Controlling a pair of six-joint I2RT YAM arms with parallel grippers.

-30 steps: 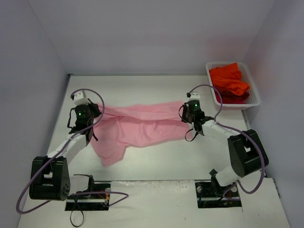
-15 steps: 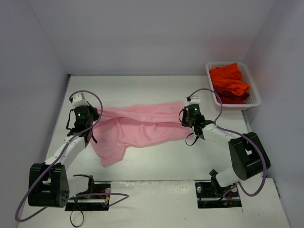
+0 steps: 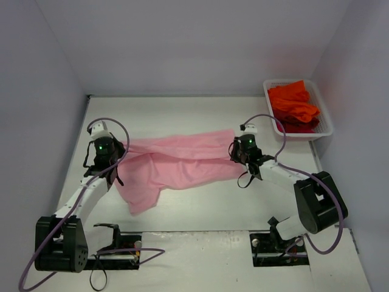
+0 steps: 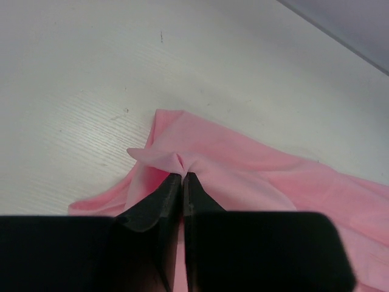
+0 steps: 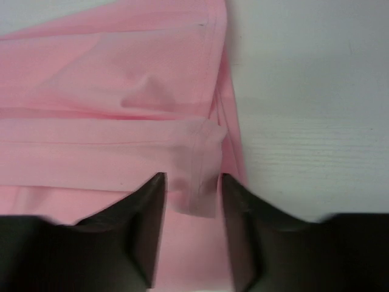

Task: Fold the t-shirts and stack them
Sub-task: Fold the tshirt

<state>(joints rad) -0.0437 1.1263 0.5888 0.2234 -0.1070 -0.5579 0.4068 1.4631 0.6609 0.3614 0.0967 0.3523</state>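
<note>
Two grippers of mine meet the pink t-shirt (image 3: pixel 179 164), spread across the middle of the table (image 3: pixel 200 207). My left gripper (image 4: pixel 182 176), at the shirt's 9 o'clock end, is pinched tight on a bunched fold. My right gripper (image 5: pixel 191 182), at 3 o'clock, stands narrowly parted, with a hem fold loose between its fingers. Orange-red t-shirts (image 3: pixel 293 103) fill the white basket (image 3: pixel 325 125) at 2 o'clock.

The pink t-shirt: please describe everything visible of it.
The pink t-shirt is thin, soft, light pink cloth, lying wrinkled and partly folded over itself across the white table, one flap trailing toward the near edge. The left gripper is shut, pinching its left end; the right gripper stands open around a hemmed fold at its right end.
</note>
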